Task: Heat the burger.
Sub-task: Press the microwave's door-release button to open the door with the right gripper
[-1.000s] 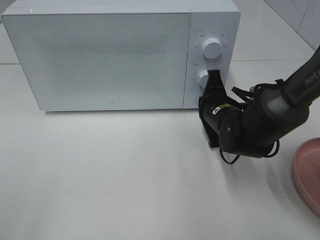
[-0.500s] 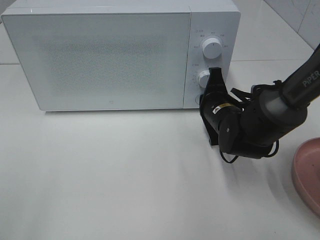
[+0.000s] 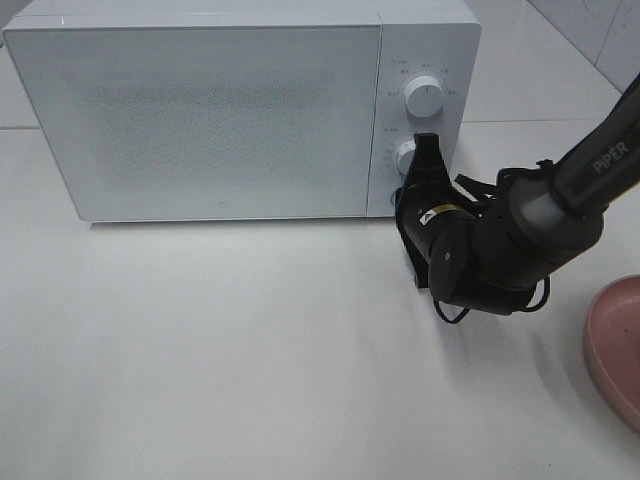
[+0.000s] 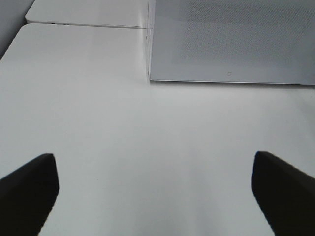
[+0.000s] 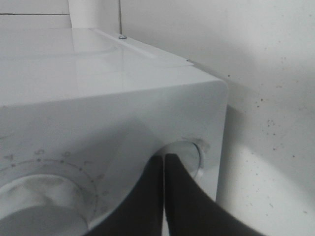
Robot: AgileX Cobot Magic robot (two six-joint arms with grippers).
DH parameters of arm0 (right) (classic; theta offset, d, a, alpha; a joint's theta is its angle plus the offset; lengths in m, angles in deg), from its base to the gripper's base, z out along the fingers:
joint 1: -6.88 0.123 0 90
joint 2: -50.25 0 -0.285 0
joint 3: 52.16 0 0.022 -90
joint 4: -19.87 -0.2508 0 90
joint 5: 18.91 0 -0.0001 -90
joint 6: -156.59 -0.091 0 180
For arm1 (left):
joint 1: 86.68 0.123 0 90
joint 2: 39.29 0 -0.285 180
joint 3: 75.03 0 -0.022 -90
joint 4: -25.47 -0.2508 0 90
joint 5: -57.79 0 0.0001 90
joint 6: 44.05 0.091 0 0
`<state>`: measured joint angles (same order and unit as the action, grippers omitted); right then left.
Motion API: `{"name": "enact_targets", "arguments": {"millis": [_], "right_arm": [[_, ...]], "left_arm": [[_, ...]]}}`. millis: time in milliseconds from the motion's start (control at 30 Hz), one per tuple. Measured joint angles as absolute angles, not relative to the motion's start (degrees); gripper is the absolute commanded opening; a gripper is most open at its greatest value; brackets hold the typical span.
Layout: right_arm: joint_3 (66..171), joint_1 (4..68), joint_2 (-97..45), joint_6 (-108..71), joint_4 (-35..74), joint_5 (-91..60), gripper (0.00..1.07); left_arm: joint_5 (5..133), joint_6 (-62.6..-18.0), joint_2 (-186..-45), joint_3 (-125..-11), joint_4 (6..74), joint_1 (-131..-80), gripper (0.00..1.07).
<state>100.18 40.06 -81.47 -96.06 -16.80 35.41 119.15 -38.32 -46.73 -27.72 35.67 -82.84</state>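
The burger is out of view in every frame. The white microwave (image 3: 220, 110) stands at the back with its door closed. My right gripper (image 3: 427, 145) is shut, and its tips rest against the lower knob (image 3: 404, 157) of the control panel. In the right wrist view the closed fingertips (image 5: 164, 162) meet that round knob (image 5: 189, 155), with a larger dial (image 5: 39, 206) beside it. My left gripper (image 4: 155, 177) is open over bare table with nothing between its fingers (image 4: 29, 182), facing the microwave's front (image 4: 231, 39).
A round pink plate (image 3: 615, 350) lies at the right edge of the table, below the right arm. An upper knob (image 3: 425, 97) sits above the lower one. White tabletop stretches in front of the microwave.
The right arm has edged slightly left toward the microwave panel, its shut tips staying at the lower knob. Nothing else has moved.
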Motion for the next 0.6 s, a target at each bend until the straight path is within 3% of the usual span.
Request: {"name": "enact_targets", "arguments": {"millis": [600], "right_arm": [[105.7,40.5,-84.2,-91.3,-22.5,31.9,0.00]], "left_arm": [[119.2,-38.3,-46.7,-27.7,35.7,-82.8,1.00]]}}
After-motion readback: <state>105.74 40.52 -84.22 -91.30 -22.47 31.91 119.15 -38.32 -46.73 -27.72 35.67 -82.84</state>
